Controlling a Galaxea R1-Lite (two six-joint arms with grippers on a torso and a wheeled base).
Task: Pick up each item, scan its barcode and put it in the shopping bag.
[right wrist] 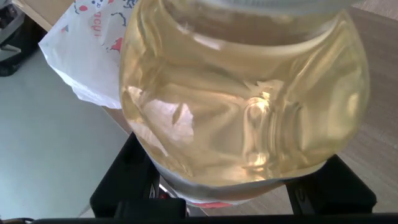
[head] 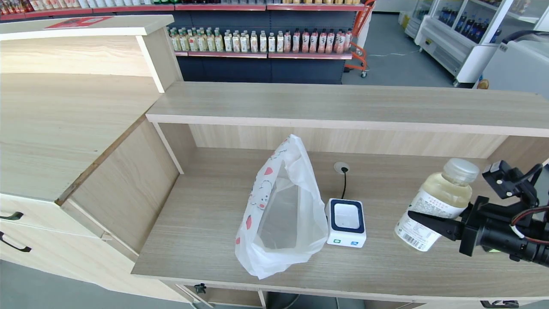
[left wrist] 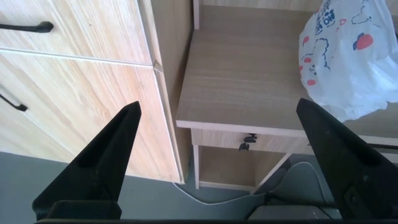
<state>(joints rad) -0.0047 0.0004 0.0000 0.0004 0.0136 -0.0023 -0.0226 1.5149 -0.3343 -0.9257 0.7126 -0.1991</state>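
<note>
My right gripper (head: 424, 219) is shut on a bottle (head: 439, 199) of pale yellowish drink with a white label and clear cap, holding it tilted above the right part of the counter (head: 386, 266). The barcode sits near the bottle's lower end. In the right wrist view the bottle (right wrist: 242, 93) fills the space between the dark fingers (right wrist: 124, 186). A white scanner (head: 345, 222) with a dark-rimmed window stands left of the bottle. Beside it the white printed shopping bag (head: 279, 210) stands with its mouth agape. My left gripper (left wrist: 219, 104) is open, raised near the counter's left front corner, with the bag (left wrist: 348, 56) beyond it.
A raised wooden ledge (head: 343, 103) runs along the counter's back. The scanner's black cable (head: 344, 184) leads to a hole in the counter. A drawer cabinet (head: 25, 223) with black handles stands at the left. Shelves of bottles (head: 261, 40) line the aisle behind.
</note>
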